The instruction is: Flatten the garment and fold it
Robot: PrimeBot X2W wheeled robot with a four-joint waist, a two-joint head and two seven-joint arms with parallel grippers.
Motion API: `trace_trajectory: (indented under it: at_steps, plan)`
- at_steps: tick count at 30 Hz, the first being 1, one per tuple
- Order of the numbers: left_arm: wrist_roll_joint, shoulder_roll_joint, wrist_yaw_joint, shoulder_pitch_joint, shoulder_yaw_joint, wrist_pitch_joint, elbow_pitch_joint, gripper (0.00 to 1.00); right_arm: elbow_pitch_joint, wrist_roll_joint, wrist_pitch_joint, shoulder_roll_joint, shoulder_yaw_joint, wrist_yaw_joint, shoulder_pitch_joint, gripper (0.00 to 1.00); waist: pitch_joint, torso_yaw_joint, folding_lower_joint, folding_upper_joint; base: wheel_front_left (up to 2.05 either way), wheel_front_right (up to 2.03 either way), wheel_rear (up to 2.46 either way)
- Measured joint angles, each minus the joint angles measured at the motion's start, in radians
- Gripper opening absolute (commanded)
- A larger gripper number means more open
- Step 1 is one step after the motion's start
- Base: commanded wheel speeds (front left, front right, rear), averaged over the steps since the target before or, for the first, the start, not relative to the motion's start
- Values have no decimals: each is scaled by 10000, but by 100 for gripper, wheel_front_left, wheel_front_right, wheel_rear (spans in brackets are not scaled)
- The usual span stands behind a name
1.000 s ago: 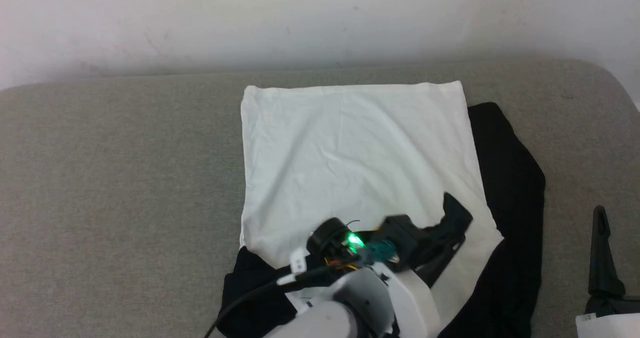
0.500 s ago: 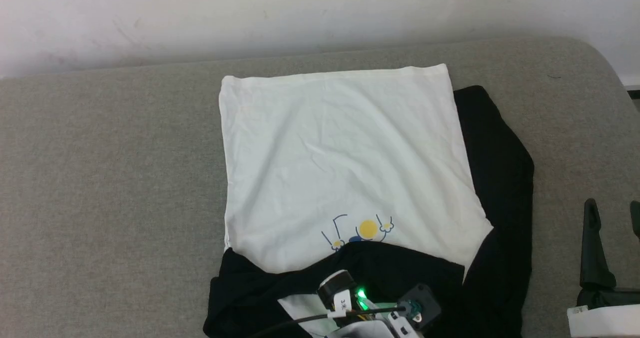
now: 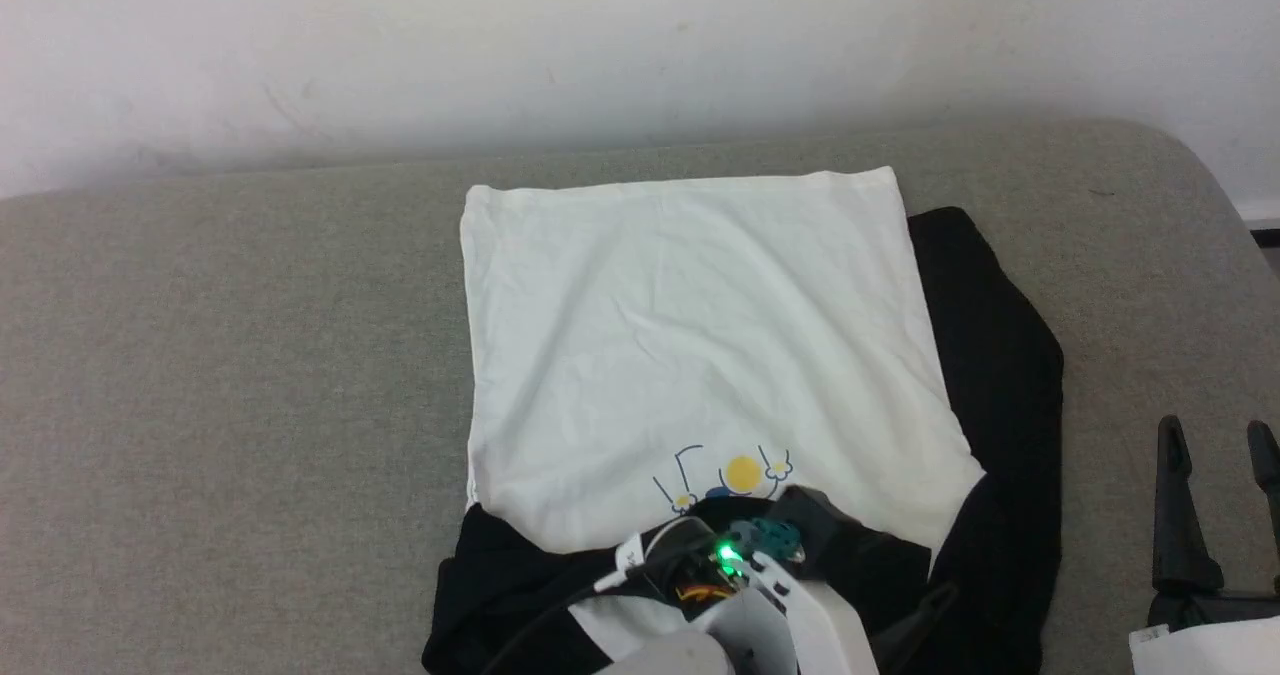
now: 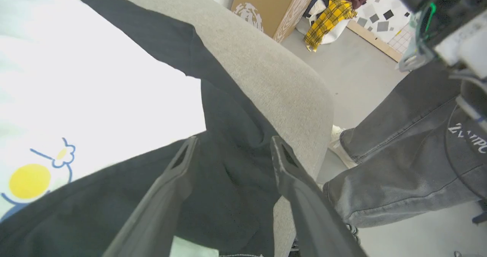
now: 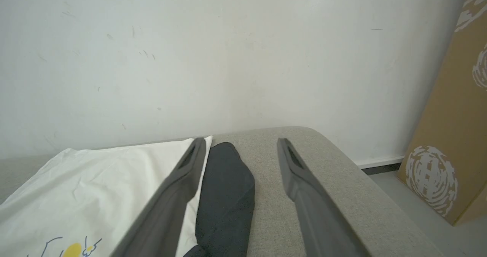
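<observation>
The garment lies spread on the grey couch, white body flat, with the yellow-and-blue drawing near its close end. One black sleeve lies along its right side. Another black part is folded across the near end. My left gripper is open just above that black fabric, holding nothing; its wrist shows at the bottom of the head view. My right gripper stands open over the bare couch to the right of the shirt, its fingers apart in the right wrist view.
The couch cushion runs to a white wall behind and ends in a rounded right edge. Beyond that edge a person's legs in grey jeans stand on the floor, near a cardboard box and a heap of clothes.
My left arm has drawn back from over the white chest toward the near edge, uncovering the drawing. Black fabric now lies across the near end. The head camera has shifted.
</observation>
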Motion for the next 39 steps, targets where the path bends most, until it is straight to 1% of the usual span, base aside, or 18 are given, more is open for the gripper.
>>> trace_trajectory:
  at_steps: [2, 3, 5, 7, 10, 14, 15, 18, 20, 23, 26, 27, 29, 31, 32, 34, 39]
  plan:
    - [-228, 17, 107, 0, 393, -163, -399, 100, -46, -2, 63, -2, -6, 0, 68, 100, -112, 79, 0, 0, 0, 0, 0]
    - [-305, 86, 249, 0, 660, -311, -677, 100, -69, -2, 96, 0, -8, 0, 81, 100, -170, 114, 0, 0, 0, 0, 0]
    - [-384, 435, 614, 3, 1264, -644, -1319, 100, -134, -2, 144, 0, -10, 0, 127, 100, -286, 182, 0, 0, 0, 0, 0]
    - [-391, 972, 1103, 46, 1985, -1091, -2038, 100, -194, -2, 186, 0, -8, 0, 208, 100, -389, 244, 0, 0, 0, 0, 0]
    - [-330, 1944, 1779, 350, 3074, -1935, -3227, 100, -282, -2, 228, 2, -10, 0, 237, 100, -492, 330, 0, 0, 0, 0, 0]
    - [153, 3346, 2359, 1213, 4033, -2907, -4554, 100, -357, -2, 230, -2, -12, 0, 266, 100, -490, 414, 0, 0, 0, 0, 0]
    - [274, 3618, 2621, 1491, 4328, -3122, -4775, 100, -359, 0, 228, 0, -17, 0, 267, 100, -470, 430, 0, 0, 0, 0, 0]
    - [575, 4265, 3432, 2480, 5175, -3591, -5313, 100, -347, 8, 224, 0, 33, 0, 267, 100, -389, 479, 1, -1, 0, 0, 0]
    - [717, 4474, 3806, 3209, 5726, -3777, -5660, 100, -332, 58, 217, 0, 94, 0, 266, 100, -336, 503, 0, -1, 0, 0, 0]
    - [1058, 4571, 3898, 4233, 6326, -3879, -6134, 100, -282, 90, 209, 0, 136, 0, 267, 100, -288, 565, 0, 0, 0, 0, 0]
    - [1994, 4765, 4006, 5152, 6681, -3887, -6234, 100, -236, 102, 184, 0, 119, 0, 300, 100, -260, 660, 0, 0, 0, 0, 0]
    - [2148, 4702, 4050, 5444, 6786, -3885, -6251, 100, -211, 104, 180, 0, 105, 0, 329, 100, -256, 698, 1, 0, 0, 0, 0]
    - [2418, 4556, 4006, 5895, 6920, -3887, -6132, 100, -165, 104, 138, 0, 98, 0, 395, 100, -251, 771, 0, 0, 0, 0, 0]
    - [2782, 4516, 3877, 6234, 7018, -3885, -5944, 100, -100, 138, 128, 0, 94, 0, 420, 100, -259, 831, 1, 0, 0, 0, 0]
    - [2847, 4397, 3847, 6322, 7129, -3885, -5956, 100, -82, 161, 125, 2, 94, 0, 420, 100, -265, 859, 1, 0, 0, 0, 0]
    - [2947, 4063, 3638, 6345, 7359, -3885, -6101, 100, -40, 176, 109, 0, 65, 0, 421, 100, -272, 921, 0, 0, 0, 0, 0]
    - [3055, 3243, 2943, 6333, 7942, -3885, -6391, 100, 21, 178, 148, 0, 38, 0, 391, 100, -187, 1019, 1, 0, 0, 0, 0]
